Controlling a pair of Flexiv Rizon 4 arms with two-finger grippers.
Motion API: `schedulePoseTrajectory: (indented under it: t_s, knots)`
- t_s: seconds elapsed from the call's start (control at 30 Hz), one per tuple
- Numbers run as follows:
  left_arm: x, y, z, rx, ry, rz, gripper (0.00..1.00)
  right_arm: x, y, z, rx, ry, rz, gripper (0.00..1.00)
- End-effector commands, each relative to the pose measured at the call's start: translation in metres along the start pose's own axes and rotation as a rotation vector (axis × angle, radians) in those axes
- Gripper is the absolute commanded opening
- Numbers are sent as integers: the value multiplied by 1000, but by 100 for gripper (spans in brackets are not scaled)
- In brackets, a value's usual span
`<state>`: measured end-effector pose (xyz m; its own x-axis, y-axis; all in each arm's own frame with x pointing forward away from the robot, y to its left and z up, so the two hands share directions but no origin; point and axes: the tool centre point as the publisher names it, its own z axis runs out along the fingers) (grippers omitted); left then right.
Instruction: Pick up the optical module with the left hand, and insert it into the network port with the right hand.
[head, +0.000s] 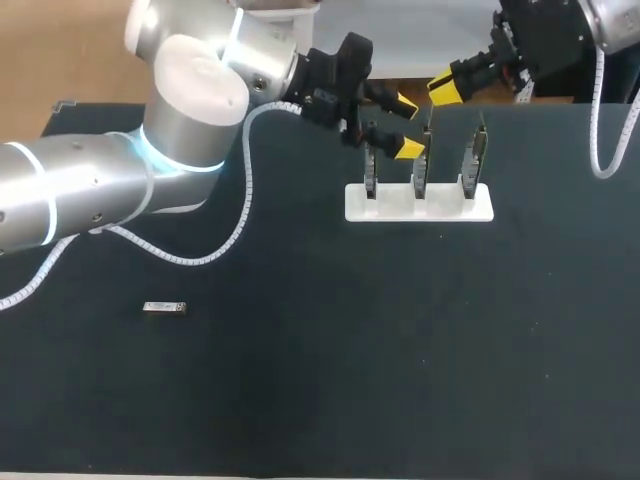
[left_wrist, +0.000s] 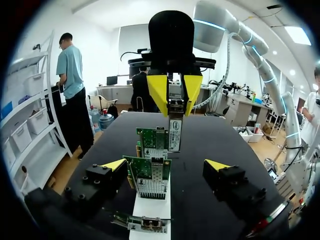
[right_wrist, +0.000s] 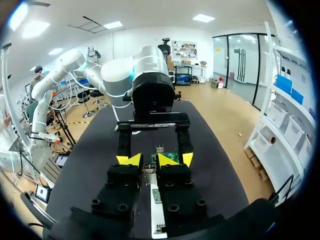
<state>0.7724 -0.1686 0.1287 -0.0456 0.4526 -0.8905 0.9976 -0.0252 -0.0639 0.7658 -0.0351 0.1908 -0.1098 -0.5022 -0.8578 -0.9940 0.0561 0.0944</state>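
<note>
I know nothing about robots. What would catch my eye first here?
A white stand holding three upright circuit cards sits at the table's far side. Over it the right gripper pinches a small module just above the cards, while the left gripper faces it, wide open.

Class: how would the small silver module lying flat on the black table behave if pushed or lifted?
The module looks like a rigid metal block, so probably stiff. Flat and square-edged, it should slide, not roll. Being small, it is likely light.
</note>
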Motion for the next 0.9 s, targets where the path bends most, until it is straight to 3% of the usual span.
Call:
schedulePoseTrajectory:
  t_s: [0.03, 0.83, 0.9]
  knots:
    - [0, 2, 0, 11, 11, 0, 100, 0, 2, -1, 4, 0, -1, 0]
    - [7, -5, 0, 22, 80, 25, 100, 0, 0, 0, -1, 10, -6, 0]
    - [8, -6, 0, 35, 53, 8, 100, 0, 0, 0, -1, 10, -6, 0]
